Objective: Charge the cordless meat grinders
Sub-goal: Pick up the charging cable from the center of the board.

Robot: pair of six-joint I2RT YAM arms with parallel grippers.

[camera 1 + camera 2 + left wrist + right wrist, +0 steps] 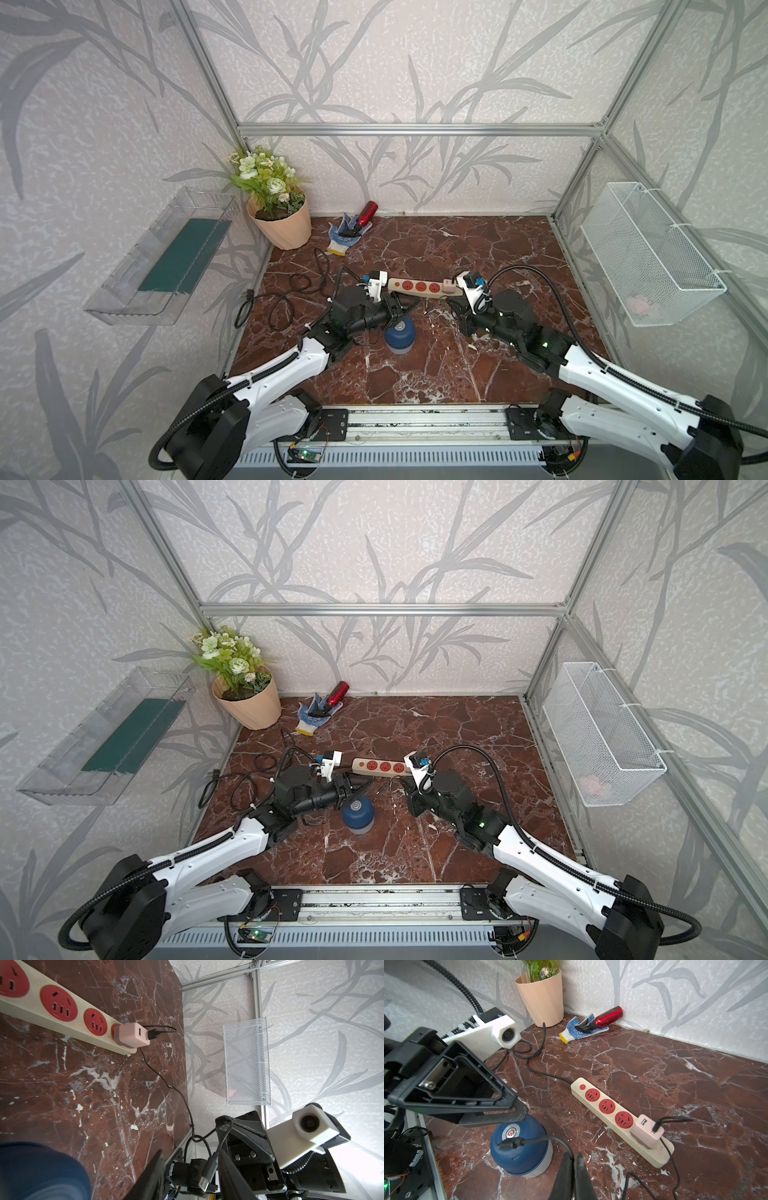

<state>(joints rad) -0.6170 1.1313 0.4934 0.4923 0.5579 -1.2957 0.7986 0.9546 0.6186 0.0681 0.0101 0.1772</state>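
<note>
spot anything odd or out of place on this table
Yes. The red bottle lies on its side, neck on a work glove, by the back wall. The power strip's black cord trails in loose loops to the left wall.

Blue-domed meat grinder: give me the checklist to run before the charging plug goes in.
1. Pink cube USB adapter seated in the end socket of the cream power strip: ok.
2. Thin black cable plugged into that adapter: ok.
3. Right tool shut on the cable behind its free plug: ok.
4. Plug in the side port slot of the dark blue domed grinder with translucent cup: not ok. The slot shows empty and the plug hangs off it.
5. Left tool steadying the grinder: cannot tell. It lies over the dome, but contact is unclear.
</note>
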